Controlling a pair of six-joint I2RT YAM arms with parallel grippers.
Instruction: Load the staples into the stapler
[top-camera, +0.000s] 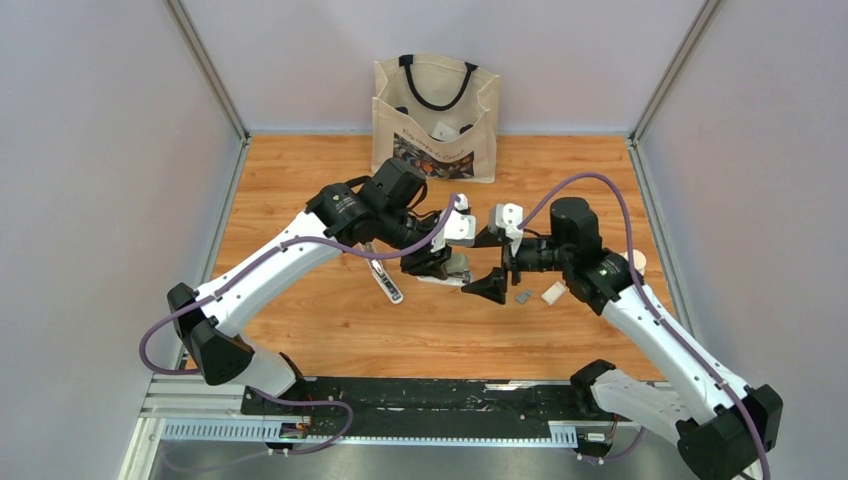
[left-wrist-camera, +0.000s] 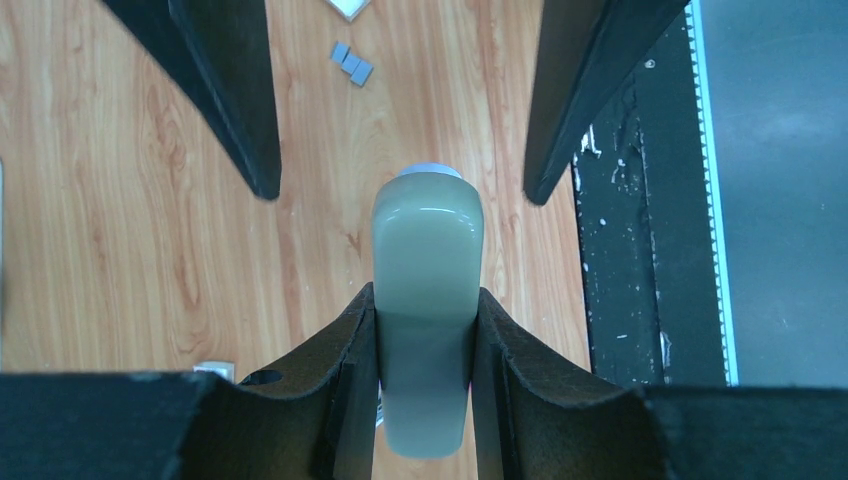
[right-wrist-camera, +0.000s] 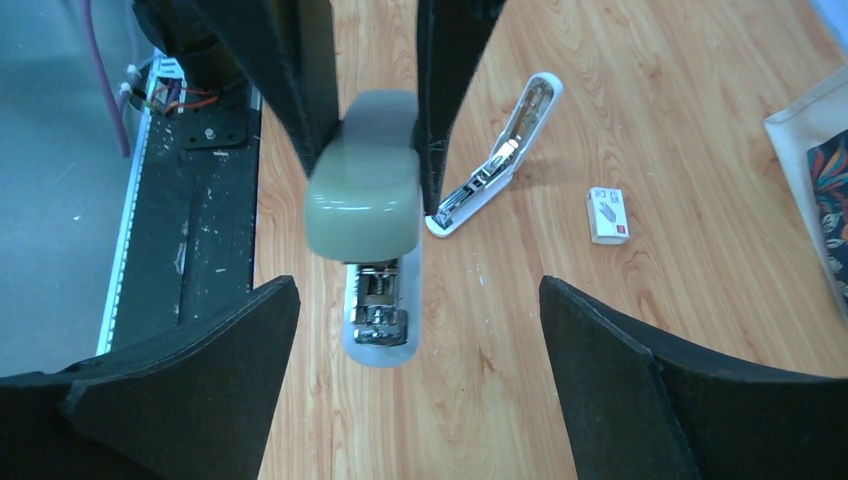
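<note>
My left gripper (top-camera: 440, 262) is shut on the grey-green top of a stapler (left-wrist-camera: 427, 250), near the table's middle. In the right wrist view the stapler's top (right-wrist-camera: 365, 210) sits between the left fingers (right-wrist-camera: 290, 70), with its metal magazine (right-wrist-camera: 380, 305) and pale base showing below. My right gripper (top-camera: 498, 255) is open and empty, facing the stapler's front end; its fingers (right-wrist-camera: 180, 390) stand wide apart. The staples (top-camera: 523, 296), a tiny grey strip, lie on the wood below the right gripper and also show in the left wrist view (left-wrist-camera: 351, 64).
A second stapler (top-camera: 385, 280) lies swung open on the wood left of the held one (right-wrist-camera: 495, 165). A small white box (top-camera: 553, 293) lies right of the staples, another small box (right-wrist-camera: 607, 215) beyond. A tote bag (top-camera: 435, 115) stands at the back. A black strip (top-camera: 420, 395) runs along the near edge.
</note>
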